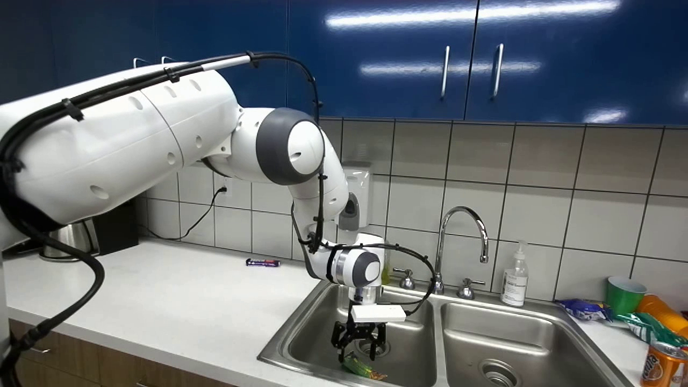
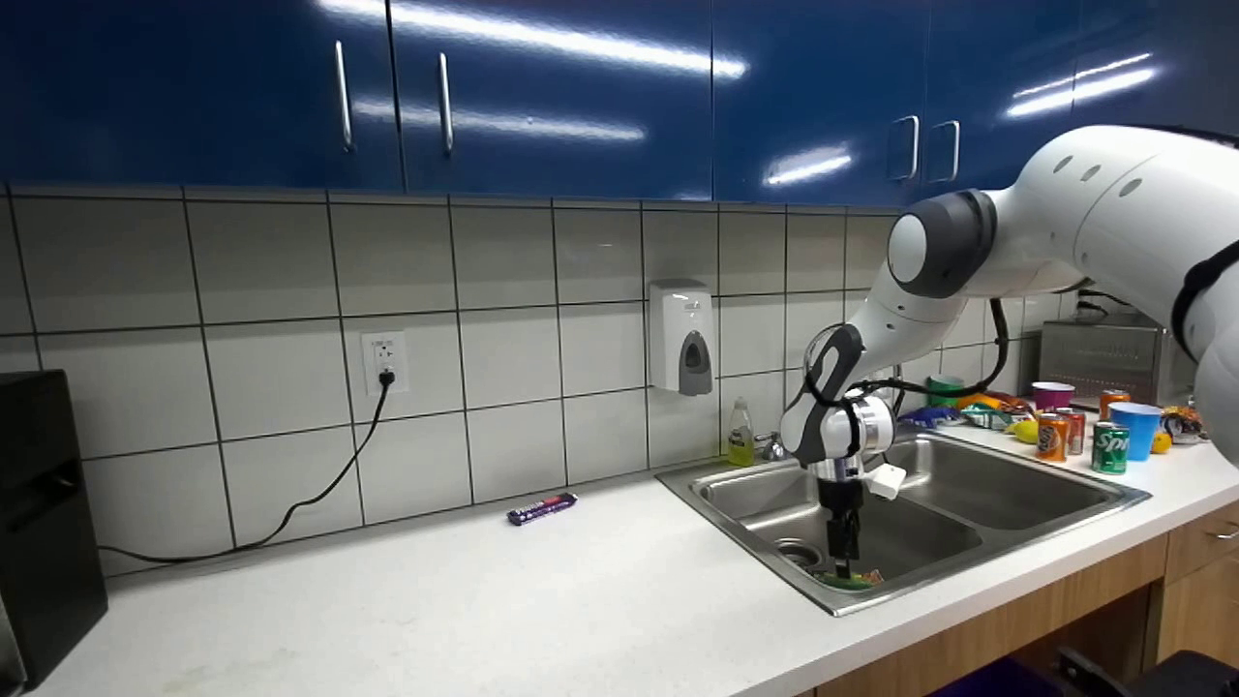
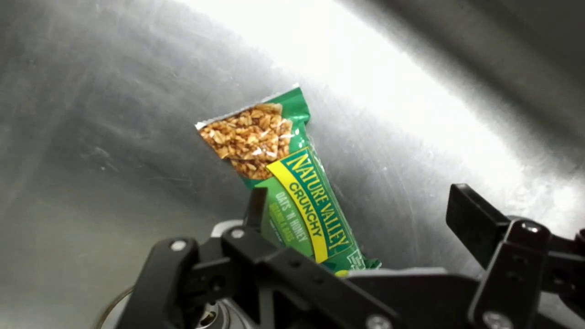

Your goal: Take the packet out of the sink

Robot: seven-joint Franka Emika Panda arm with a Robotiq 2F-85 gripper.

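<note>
A green Nature Valley packet point(image 3: 299, 196) lies flat on the floor of the steel sink point(image 1: 441, 344), in the left basin near its front. It also shows in both exterior views, small and partly covered point(image 1: 361, 368) point(image 2: 852, 582). My gripper point(image 3: 364, 212) is open and empty, pointing down into this basin above the packet. In the wrist view the left finger overlaps the packet's left edge, and the right finger is well to its right over bare steel. The packet's lower end is hidden by the gripper. I cannot tell whether a finger touches it.
The drain point(image 1: 373, 348) is beside the packet. A divider separates the right basin point(image 1: 494, 333). The faucet point(image 1: 439, 247) and soap bottle point(image 1: 515, 279) stand behind. A purple wrapper bar point(image 2: 542, 508) lies on the counter point(image 2: 436, 600). Cups and cans point(image 2: 1052, 438) stand beyond the sink.
</note>
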